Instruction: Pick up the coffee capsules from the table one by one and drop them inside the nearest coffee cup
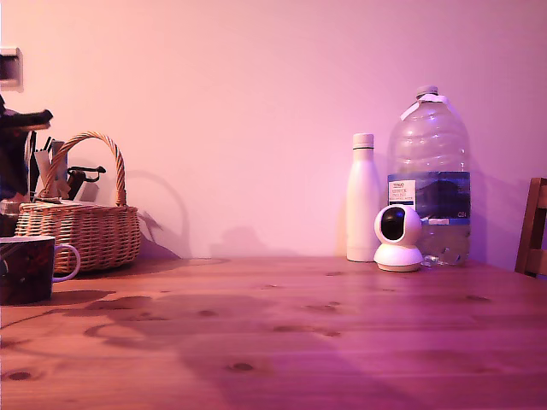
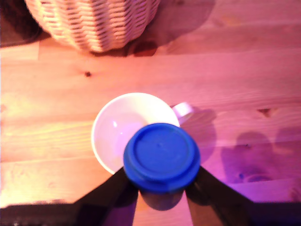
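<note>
Over the cup (image 2: 123, 129), in the wrist view, a blue capsule (image 2: 161, 157) sits clamped between the two dark fingers (image 2: 109, 192), closed on its sides, flat face toward the camera. It overlaps the cup's pale rim, not centred on the opening; the cup looks empty. The capsule is likely light, small and stiff, with smooth sides that could slip; a grip across the body below the flange seems right. The cup stands on the tabletop (image 2: 244, 75) near the basket (image 2: 94, 23). In the exterior view the cup (image 1: 30, 269) is at the exterior view's left edge; the gripper (image 1: 17, 128) is barely visible there.
</note>
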